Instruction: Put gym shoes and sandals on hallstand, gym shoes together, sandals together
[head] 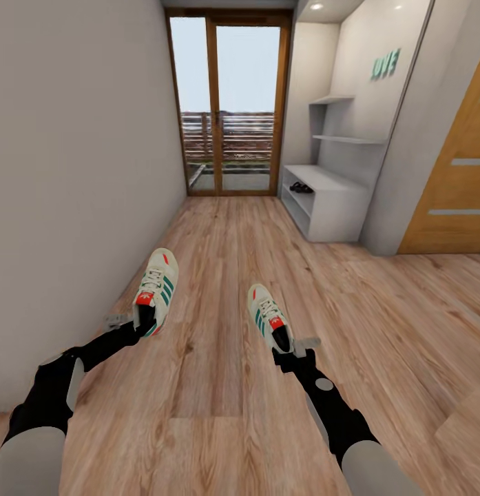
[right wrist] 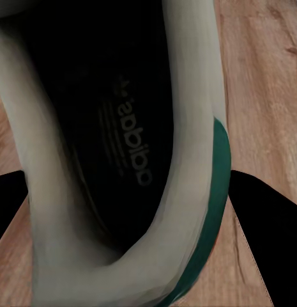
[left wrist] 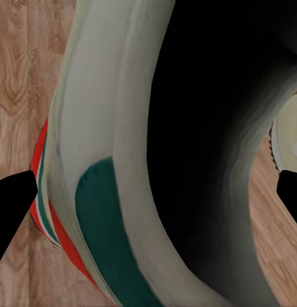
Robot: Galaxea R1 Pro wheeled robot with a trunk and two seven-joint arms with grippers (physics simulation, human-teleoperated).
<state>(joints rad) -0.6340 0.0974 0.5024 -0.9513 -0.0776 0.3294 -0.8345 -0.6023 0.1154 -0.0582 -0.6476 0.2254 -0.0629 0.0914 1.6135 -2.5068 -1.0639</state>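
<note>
Left gripper [head: 144, 322] clamped on left gym shoe [head: 156, 289], right gripper [head: 284, 350] clamped on right gym shoe [head: 268, 317]; sandals [head: 301, 187] on hallstand [head: 332, 207].

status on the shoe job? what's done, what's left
Done: the sandals already lie together on the hallstand. In hand: the left hand and the right hand each hold a gym shoe by its heel. Left: cross the corridor floor and set both sneakers side by side on the rack.
</note>
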